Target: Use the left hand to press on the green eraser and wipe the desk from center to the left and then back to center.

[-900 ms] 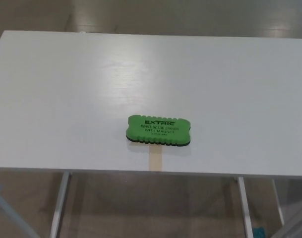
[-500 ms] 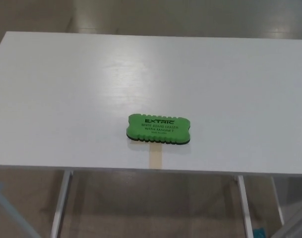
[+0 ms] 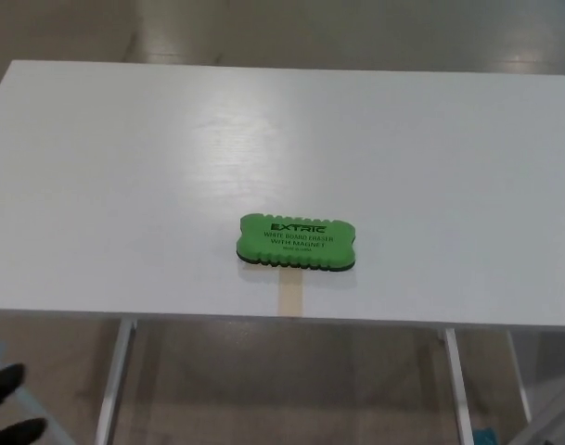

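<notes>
Desk: white desk point(image 3: 124, 185) spans the view, grey floor behind, metal legs below.
Eraser: green eraser point(image 3: 297, 243) lies flat near the front edge, about mid-width, printed face up, just behind a tan strip point(image 3: 290, 298) at the edge.
Left hand: left hand point(image 3: 6, 406) shows only dark fingertips at the lower left corner, below the desk and well apart from the eraser; I cannot tell how it is set.
Right hand: only a dark trace shows at the lower right edge.
Risk: an off-centre press may tip or skid the eraser toward the near edge.
Risk: light pressure may let the hand slide over it.
</notes>
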### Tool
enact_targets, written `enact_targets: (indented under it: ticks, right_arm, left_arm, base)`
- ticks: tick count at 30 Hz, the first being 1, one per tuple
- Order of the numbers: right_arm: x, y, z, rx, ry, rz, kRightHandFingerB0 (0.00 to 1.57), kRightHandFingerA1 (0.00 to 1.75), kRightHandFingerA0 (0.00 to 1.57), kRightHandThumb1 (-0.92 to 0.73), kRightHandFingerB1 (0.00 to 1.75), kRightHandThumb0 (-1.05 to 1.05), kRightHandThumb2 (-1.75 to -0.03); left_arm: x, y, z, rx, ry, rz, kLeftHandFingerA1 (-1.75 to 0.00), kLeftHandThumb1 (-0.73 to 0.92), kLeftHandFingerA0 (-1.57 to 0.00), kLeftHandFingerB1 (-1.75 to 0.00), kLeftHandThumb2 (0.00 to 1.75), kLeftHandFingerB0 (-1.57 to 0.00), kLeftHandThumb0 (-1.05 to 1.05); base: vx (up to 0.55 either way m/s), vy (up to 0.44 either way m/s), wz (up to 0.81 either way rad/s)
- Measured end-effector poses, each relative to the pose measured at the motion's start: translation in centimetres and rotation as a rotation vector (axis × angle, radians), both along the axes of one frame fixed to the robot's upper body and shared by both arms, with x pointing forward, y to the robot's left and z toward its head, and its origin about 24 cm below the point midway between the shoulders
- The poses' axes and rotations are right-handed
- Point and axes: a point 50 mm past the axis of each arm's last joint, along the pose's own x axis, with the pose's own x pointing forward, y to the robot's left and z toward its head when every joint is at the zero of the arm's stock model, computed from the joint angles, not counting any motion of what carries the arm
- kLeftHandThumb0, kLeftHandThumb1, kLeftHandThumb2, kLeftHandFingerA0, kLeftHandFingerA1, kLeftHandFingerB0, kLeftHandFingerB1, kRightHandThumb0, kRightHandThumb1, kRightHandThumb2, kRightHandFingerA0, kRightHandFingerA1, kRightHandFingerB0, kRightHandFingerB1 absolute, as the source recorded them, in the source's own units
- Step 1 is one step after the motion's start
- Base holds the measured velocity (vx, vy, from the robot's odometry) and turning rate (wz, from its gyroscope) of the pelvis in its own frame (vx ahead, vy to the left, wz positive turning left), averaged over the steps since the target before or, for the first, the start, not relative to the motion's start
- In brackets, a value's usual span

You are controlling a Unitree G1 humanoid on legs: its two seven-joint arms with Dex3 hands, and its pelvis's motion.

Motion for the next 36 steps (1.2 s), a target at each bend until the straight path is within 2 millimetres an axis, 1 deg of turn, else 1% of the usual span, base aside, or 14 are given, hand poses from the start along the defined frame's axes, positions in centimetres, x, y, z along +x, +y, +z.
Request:
enact_targets:
  ticks: [9,10,12,13,16,22,23,24,27,28,29,31,32,36]
  right_arm:
    - [-0.4,0.9,-0.6,-0.010,0.027,0.053,0.36,0.53,0.51,-0.58,0.48,-0.46,-0.84]
    - [-0.4,1.0,-0.7,-0.010,0.030,0.060,0.39,0.41,0.56,-0.67,0.36,-0.39,-0.61]
    - [-0.5,1.1,-0.8,-0.012,0.034,0.068,0.40,0.40,0.56,-0.67,0.36,-0.39,-0.61]
    - [-0.5,1.2,-0.8,-0.013,0.037,0.072,0.40,0.40,0.55,-0.67,0.36,-0.39,-0.61]
    - [-0.7,1.4,-1.0,-0.014,0.047,0.084,0.41,0.41,0.55,-0.70,0.36,-0.38,-0.61]
    - [-1.0,1.8,-1.4,-0.024,0.061,0.116,0.39,0.43,0.56,-0.67,0.36,-0.40,-0.62]
    - [-1.1,1.8,-1.4,-0.025,0.064,0.119,0.36,0.55,0.51,-0.58,0.49,-0.45,-0.86]
    - [-1.2,1.8,-1.5,-0.028,0.069,0.126,0.36,0.55,0.51,-0.58,0.49,-0.45,-0.86]
    - [-1.4,1.9,-1.7,-0.034,0.074,0.134,0.35,0.55,0.51,-0.59,0.48,-0.45,-0.85]
    - [-1.5,1.9,-1.7,-0.038,0.078,0.140,0.41,0.45,0.58,-0.71,0.36,-0.37,-0.61]
    - [-1.5,1.9,-1.8,-0.041,0.079,0.143,0.34,0.57,0.53,-0.59,0.48,-0.44,-0.85]
    - [-1.6,2.0,-1.8,-0.047,0.081,0.147,0.34,0.57,0.53,-0.59,0.48,-0.44,-0.85]
    - [-1.6,2.0,-1.8,-0.052,0.082,0.150,0.41,0.48,0.60,-0.71,0.36,-0.37,-0.61]
    - [-1.6,2.2,-1.9,-0.079,0.086,0.175,0.40,0.48,0.60,-0.71,0.36,-0.37,-0.61]
  left_arm:
    - [1.0,-4.0,4.0,-0.018,-0.077,-0.350,-0.57,0.45,-0.33,-0.53,0.89,-0.14,-0.30]
    - [1.2,-4.6,4.7,-0.022,-0.094,-0.401,-0.56,0.46,-0.33,-0.54,0.89,-0.16,-0.30]
    - [1.4,-5.5,5.6,-0.028,-0.112,-0.464,-0.57,0.46,-0.33,-0.55,0.89,-0.17,-0.30]
    - [1.5,-6.2,6.3,-0.033,-0.132,-0.514,-0.42,0.65,-0.42,-0.50,0.59,-0.26,-0.34]
    - [2.0,-8.0,8.5,-0.049,-0.196,-0.640,-0.42,0.65,-0.45,-0.51,0.59,-0.28,-0.34]
    - [3.3,-11.9,13.3,-0.078,-0.348,-0.884,-0.42,0.65,-0.47,-0.49,0.59,-0.30,-0.34]
    - [3.4,-12.2,13.7,-0.081,-0.360,-0.903,-0.42,0.65,-0.47,-0.44,0.59,-0.33,-0.35]
    - [3.9,-13.0,14.7,-0.086,-0.395,-0.946,-0.42,0.65,-0.47,-0.44,0.59,-0.33,-0.35]
    - [4.6,-14.0,15.9,-0.094,-0.430,-0.990,-0.42,0.64,-0.50,-0.35,0.59,-0.41,-0.36]
    - [5.3,-14.6,16.7,-0.102,-0.453,-1.011,-0.42,0.64,-0.50,-0.34,0.59,-0.42,-0.35]
    - [5.6,-15.0,17.1,-0.108,-0.465,-1.022,-0.41,0.64,-0.52,-0.34,0.59,-0.43,-0.35]
    - [6.5,-15.9,18.1,-0.116,-0.492,-1.038,-0.41,0.64,-0.52,-0.34,0.59,-0.43,-0.35]
    - [7.0,-16.4,18.5,-0.121,-0.504,-1.042,-0.38,0.65,-0.50,-0.34,0.60,-0.43,-0.34]
    - [9.3,-18.3,19.5,-0.123,-0.513,-1.033,-0.39,0.67,-0.53,-0.35,0.60,-0.43,-0.33]
  base:
    - [0.00,0.000,0.00]
    - [0.00,0.000,0.00]
    - [0.00,0.000,0.00]
    - [0.00,0.000,0.00]
    - [0.00,0.000,0.00]
    - [0.00,0.000,0.00]
    - [0.00,0.000,0.00]
    - [0.00,0.000,0.00]
    - [0.00,0.000,0.00]
    - [0.00,0.000,0.00]
    - [0.00,0.000,0.00]
    - [0.00,0.000,0.00]
    - [0.00,0.000,0.00]
    - [0.00,0.000,0.00]
